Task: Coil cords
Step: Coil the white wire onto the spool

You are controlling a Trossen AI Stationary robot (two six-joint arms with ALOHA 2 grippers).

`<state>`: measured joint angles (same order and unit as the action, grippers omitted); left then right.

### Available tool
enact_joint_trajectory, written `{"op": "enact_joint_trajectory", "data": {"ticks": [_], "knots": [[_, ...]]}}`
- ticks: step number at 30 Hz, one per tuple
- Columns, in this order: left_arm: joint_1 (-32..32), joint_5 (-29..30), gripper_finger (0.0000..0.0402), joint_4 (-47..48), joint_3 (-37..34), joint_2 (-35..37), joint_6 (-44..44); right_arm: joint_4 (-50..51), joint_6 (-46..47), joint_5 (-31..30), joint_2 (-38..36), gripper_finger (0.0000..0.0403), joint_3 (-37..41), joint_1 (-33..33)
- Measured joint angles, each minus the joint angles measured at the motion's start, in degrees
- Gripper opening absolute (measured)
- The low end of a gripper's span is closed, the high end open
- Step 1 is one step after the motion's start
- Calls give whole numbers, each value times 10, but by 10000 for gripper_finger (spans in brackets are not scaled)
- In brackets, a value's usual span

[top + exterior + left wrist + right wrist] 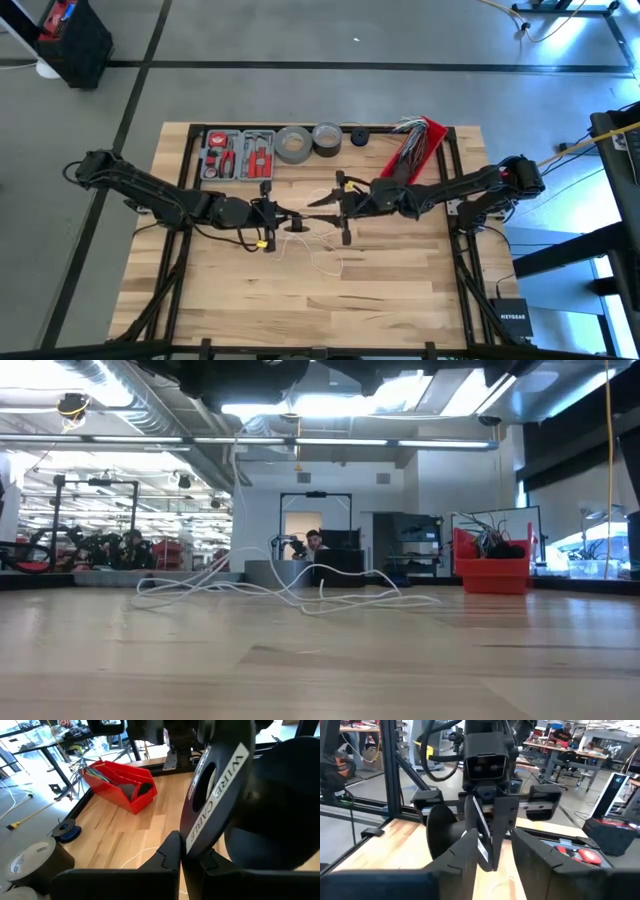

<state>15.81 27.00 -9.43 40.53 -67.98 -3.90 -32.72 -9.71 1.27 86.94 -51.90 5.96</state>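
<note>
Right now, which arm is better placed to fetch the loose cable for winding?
Right, probably. The left gripper seems shut on the disc, so it is busy. The right gripper is open around the disc's edge and holds nothing, and the cable lies loose nearby.

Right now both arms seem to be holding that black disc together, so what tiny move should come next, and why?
Probably turn the black disc slightly to wind cable: the left gripper and right gripper meet over it, while the white cable lies loose on the table.
</note>
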Motion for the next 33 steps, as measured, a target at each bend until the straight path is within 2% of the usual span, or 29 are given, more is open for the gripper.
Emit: {"op": "enact_joint_trajectory", "data": {"ticks": [3,13,20,24,27,33], "knots": [[0,0,0,-1,0,0,5,9,-11,14,0,129,0,1],[0,0,0,-2,0,0,12,16,-17,-11,-2,94,0,0],[0,1,0,4,0,0,27,100,-10,-11,-46,90,0,1],[0,1,0,0,0,0,30,87,-11,-13,-42,90,0,7],[0,1,0,-3,0,0,30,61,-12,-41,-26,90,0,8],[0,1,0,-4,0,0,27,-8,-13,-27,7,90,0,8]]}}
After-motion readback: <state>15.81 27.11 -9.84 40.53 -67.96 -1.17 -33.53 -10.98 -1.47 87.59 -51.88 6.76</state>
